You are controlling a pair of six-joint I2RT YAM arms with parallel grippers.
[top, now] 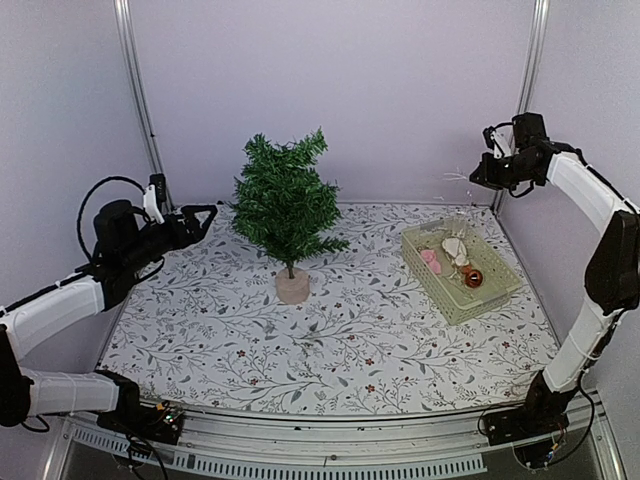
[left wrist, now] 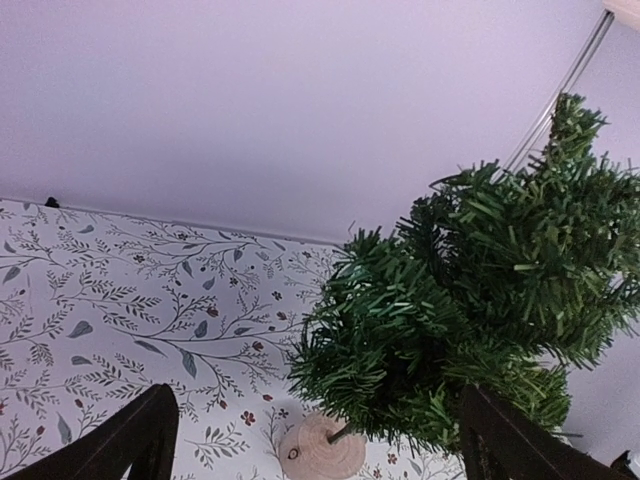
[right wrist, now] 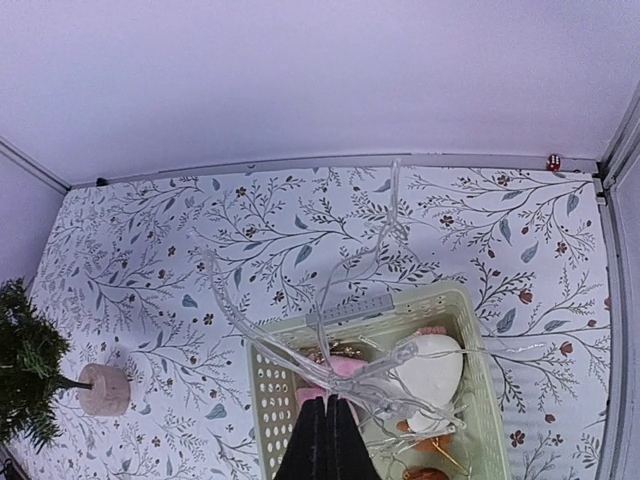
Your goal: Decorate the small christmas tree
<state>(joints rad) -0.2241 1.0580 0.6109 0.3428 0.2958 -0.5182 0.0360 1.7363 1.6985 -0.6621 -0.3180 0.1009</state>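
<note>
The right gripper (top: 476, 178), high at far right above the pale green plastic basket (top: 470, 312), pinches a clear looping strand (right wrist: 392, 200), seemingly a light string. Carry it high, leftward to the small dark green bristly christmas tree (top: 285, 205) mid-table and drape from the top. The left gripper (top: 205, 215) waits wide open beside it.

The small christmas tree (top: 285, 200) is dark green, the desk (top: 350, 340) grey-vined white, the basket (top: 490, 300) pale green, the light string (right wrist: 393, 200) clear.

Leaf-print table (top: 200, 340), small christmas tree (top: 285, 200) mid-table, green basket (top: 480, 303) at right
</note>
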